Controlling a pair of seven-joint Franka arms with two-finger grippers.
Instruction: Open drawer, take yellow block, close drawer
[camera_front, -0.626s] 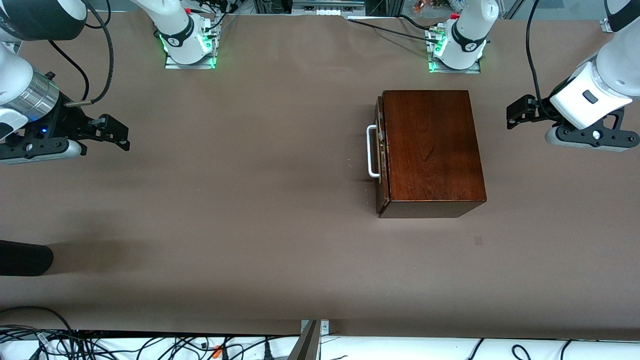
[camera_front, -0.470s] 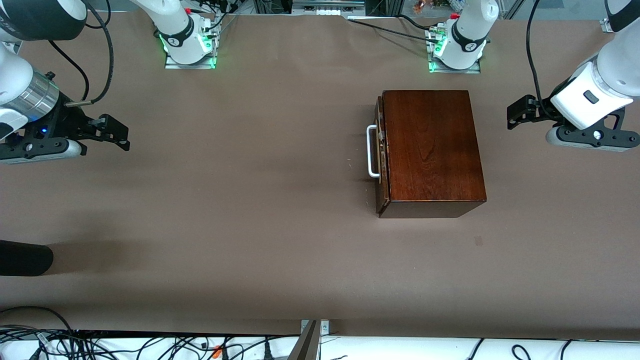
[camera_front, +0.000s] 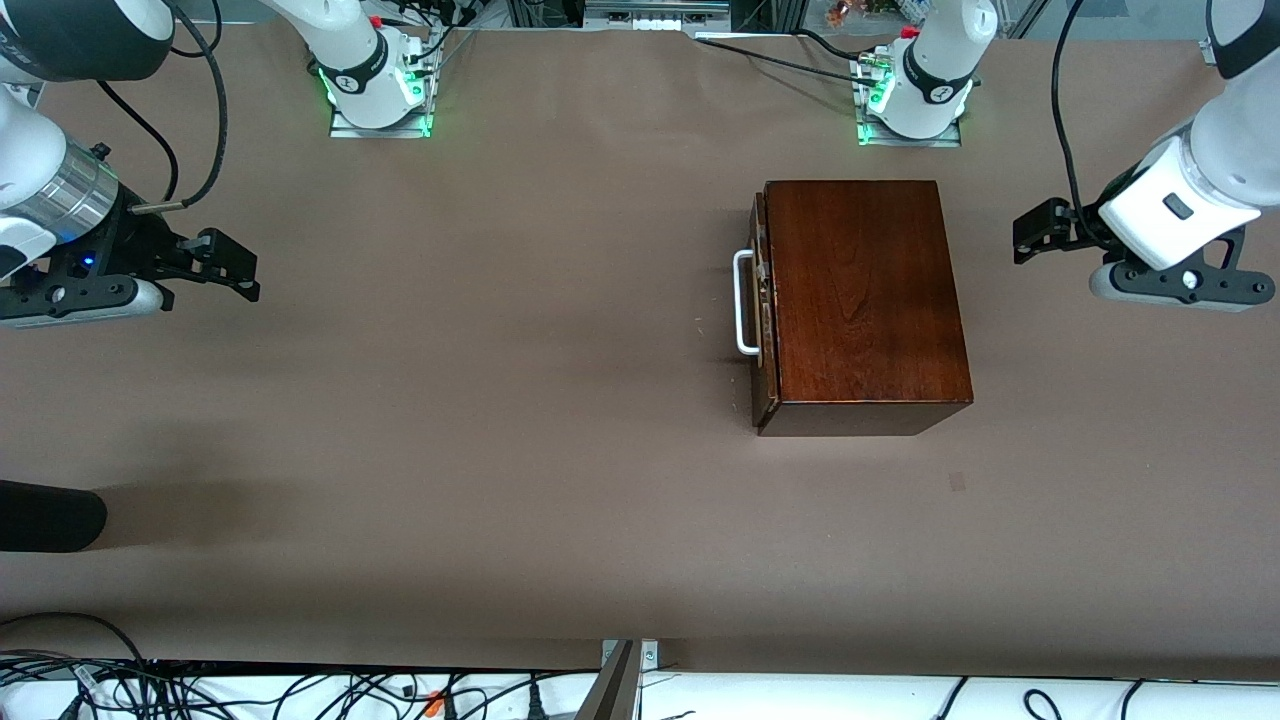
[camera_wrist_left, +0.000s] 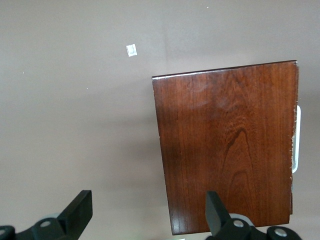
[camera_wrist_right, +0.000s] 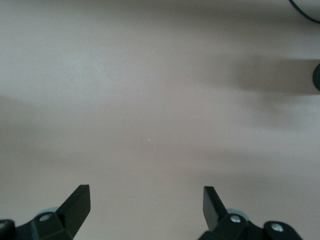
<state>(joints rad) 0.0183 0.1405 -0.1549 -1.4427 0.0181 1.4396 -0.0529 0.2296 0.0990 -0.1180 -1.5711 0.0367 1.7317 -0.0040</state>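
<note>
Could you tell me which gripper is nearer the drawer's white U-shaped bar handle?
Left. The left gripper hovers beside the dark reddish-brown wooden box; the right gripper waits at the right arm's end, away from the white U-shaped bar handle.

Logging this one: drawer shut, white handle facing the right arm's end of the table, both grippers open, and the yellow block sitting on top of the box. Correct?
Not quite. No yellow block shows anywhere: the top of the box is bare in the front view and in the left wrist view. The rest holds: the drawer is shut, its white handle faces the right arm's end, and the left gripper and right gripper are open.
</note>
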